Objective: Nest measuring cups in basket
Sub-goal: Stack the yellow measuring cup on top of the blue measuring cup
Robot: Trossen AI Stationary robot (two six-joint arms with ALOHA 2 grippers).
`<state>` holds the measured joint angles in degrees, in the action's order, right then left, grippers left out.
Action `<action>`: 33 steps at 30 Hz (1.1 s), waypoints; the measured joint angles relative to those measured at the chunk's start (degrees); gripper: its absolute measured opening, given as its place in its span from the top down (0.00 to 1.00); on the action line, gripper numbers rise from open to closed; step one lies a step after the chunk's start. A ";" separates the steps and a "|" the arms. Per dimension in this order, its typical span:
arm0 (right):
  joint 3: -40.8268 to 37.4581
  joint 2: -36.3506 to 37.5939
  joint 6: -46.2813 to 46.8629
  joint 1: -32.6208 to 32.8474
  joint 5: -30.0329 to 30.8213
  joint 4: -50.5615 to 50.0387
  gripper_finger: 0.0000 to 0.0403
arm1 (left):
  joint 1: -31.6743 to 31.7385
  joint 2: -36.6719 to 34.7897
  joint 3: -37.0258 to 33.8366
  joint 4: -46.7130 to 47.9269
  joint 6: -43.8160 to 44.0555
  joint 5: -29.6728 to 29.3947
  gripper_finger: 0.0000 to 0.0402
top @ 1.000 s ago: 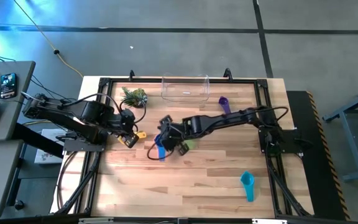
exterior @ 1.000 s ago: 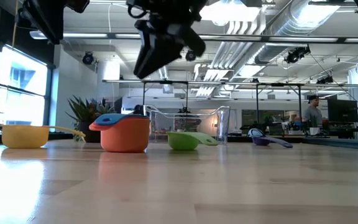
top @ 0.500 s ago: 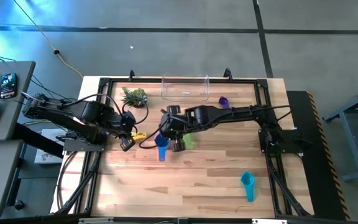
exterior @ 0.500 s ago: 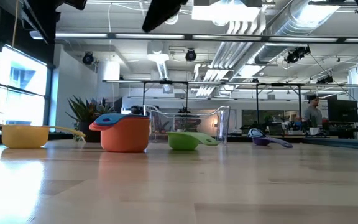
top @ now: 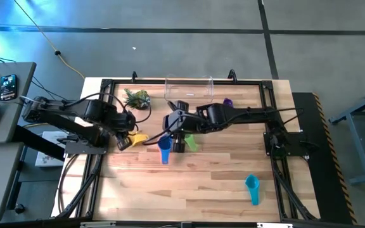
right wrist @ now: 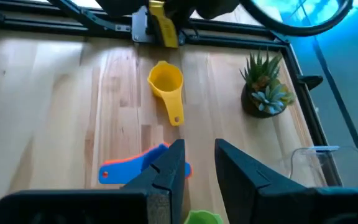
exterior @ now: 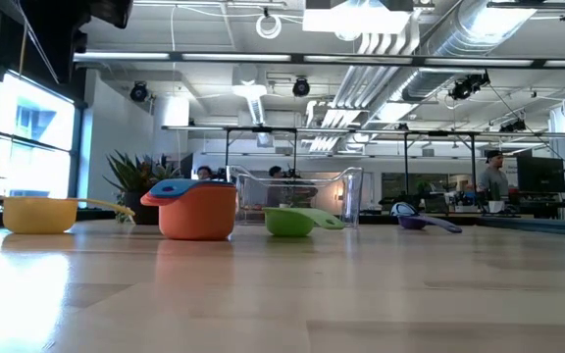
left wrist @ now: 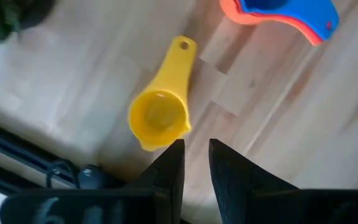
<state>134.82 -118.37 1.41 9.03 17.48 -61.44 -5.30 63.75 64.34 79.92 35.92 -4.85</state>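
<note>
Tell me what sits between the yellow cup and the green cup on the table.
In the low view, the orange cup with the blue cup nested in it stands between the yellow cup and the green cup.

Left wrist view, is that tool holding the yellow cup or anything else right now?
Nothing is held. The left tool hovers empty just short of the yellow cup, which lies free on the table.

Left pincer (top: pixel 121 142) hanging at worktop's left side, fingers slightly parted, empty. Right pincer (top: pixel 175 130) reaching across mid-worktop, fingers slightly parted, empty.
</note>
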 joint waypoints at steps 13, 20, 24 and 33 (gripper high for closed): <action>-0.06 0.24 3.16 0.40 2.09 0.13 0.80 | 5.83 0.00 0.00 0.47 -9.85 2.53 0.79; -0.08 0.24 4.81 0.40 2.09 0.13 0.80 | 10.03 0.00 -3.57 -0.97 -16.37 -0.43 0.67; -0.09 0.24 4.70 0.40 2.09 0.10 0.80 | 11.25 0.00 -8.05 -3.63 -17.14 -0.10 0.67; -0.11 0.24 5.23 0.25 2.09 0.06 0.80 | 13.28 0.00 -15.83 -11.06 -18.19 0.91 0.68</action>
<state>134.72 -118.13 6.63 9.28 19.57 -61.39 7.98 63.75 48.51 68.86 17.73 -3.94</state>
